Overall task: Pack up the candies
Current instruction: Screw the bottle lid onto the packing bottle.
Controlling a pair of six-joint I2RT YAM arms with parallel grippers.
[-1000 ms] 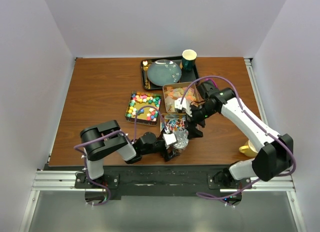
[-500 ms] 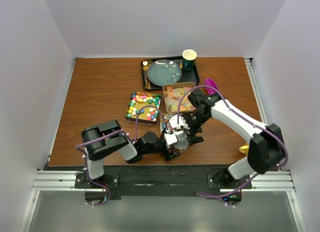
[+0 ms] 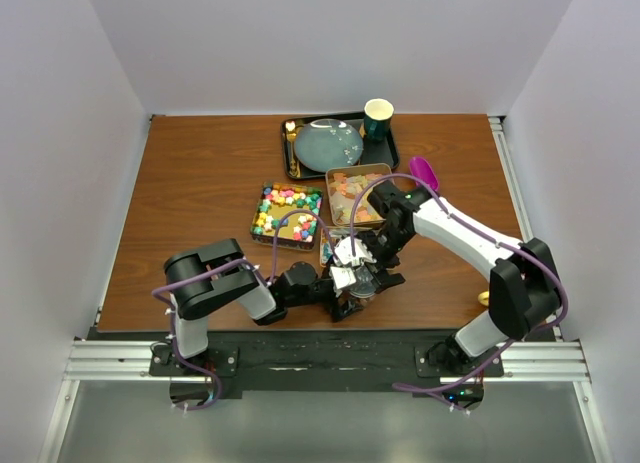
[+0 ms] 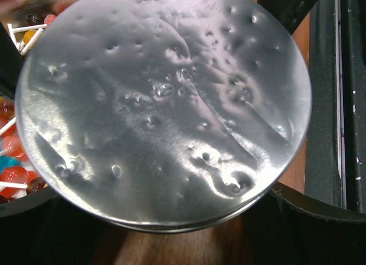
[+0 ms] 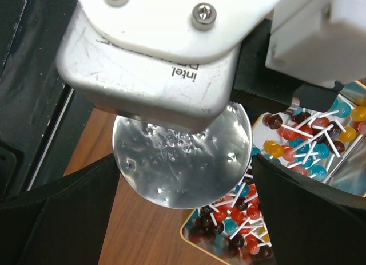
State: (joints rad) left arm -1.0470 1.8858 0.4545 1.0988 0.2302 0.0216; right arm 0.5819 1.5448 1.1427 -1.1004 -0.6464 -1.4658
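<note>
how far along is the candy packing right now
Done: nothing visibly packed; the star candies, gummies and lollipops all lie loose. In hand: the left gripper seems to hold a round silver tin beside the lollipops, its inside hidden; the right gripper hangs open over it. Left: all the filling; the purple scoop lies untouched on the table.

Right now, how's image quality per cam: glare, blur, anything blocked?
Left wrist: the silver disc fills the frame with patchy glare; the lollipops at the left edge are soft. Right wrist: the other arm's white camera housing blocks the top, and the lollipops below it are sharp. Top external: even light, soft shadows, sharp.
</note>
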